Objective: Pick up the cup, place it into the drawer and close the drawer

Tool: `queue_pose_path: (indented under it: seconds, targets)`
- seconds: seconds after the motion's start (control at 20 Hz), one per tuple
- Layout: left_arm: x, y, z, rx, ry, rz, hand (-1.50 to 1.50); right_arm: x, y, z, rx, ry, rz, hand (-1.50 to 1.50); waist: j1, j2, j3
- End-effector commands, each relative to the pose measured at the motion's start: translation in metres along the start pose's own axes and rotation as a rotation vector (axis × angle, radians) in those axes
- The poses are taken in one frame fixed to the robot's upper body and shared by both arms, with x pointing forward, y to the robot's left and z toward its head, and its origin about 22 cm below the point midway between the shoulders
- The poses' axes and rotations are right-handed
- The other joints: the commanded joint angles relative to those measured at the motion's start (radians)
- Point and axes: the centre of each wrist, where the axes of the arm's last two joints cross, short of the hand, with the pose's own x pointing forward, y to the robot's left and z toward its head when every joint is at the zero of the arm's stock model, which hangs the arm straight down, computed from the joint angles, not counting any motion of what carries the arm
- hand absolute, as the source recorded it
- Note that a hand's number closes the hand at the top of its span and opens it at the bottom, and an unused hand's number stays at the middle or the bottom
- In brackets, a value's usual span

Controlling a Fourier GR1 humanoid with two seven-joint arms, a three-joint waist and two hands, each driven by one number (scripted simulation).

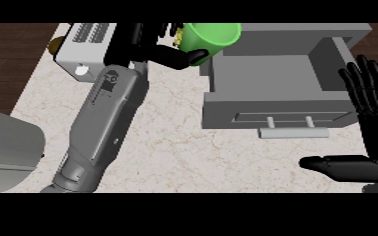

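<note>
**Cup held beside the drawer's upper-left corner; open drawer lies down and right of it**

Head view. The left robot hand (151,50) is at the top middle of the frame, its fingers and thumb curled round the green cup (214,36). The cup lies on that hand's right side and seems to tilt, its rim leaning to the right, though whether it is clear of the surface (177,140) cannot be told. It sits just beside the upper-left corner of the grey drawer (244,116), not yet over the drawer's inside.

The drawer is pulled out at centre right, nothing shows inside it, and its bar handle (294,132) faces the lower edge. The carry looks short: rightward and a little down in the frame.

The right robot hand (347,167) rests spread at the right edge, fingers up. It is nearer the handle, so it is likely better placed for closing.
</note>
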Motion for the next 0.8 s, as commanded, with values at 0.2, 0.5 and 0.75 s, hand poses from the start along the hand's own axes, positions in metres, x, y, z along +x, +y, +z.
queue_pose_path:
  seconds: [0.2, 0.5, 0.75]
  targets:
    - [0.016, -0.049, -0.05, 0.009, 0.094, -0.022, 1.5, 0.014, -0.005, -0.004, 0.023, 0.005, 0.002, -1.5, -0.027, 0.006, 0.0]
    - [0.009, -0.078, -0.054, 0.017, 0.169, -0.041, 1.5, -0.007, 0.007, -0.022, 0.026, -0.01, -0.006, -1.5, -0.043, 0.011, 0.0]
    - [-0.015, -0.075, -0.04, 0.02, 0.218, -0.084, 1.5, -0.003, 0.006, -0.007, 0.035, -0.014, -0.019, -1.5, -0.043, 0.01, 0.0]
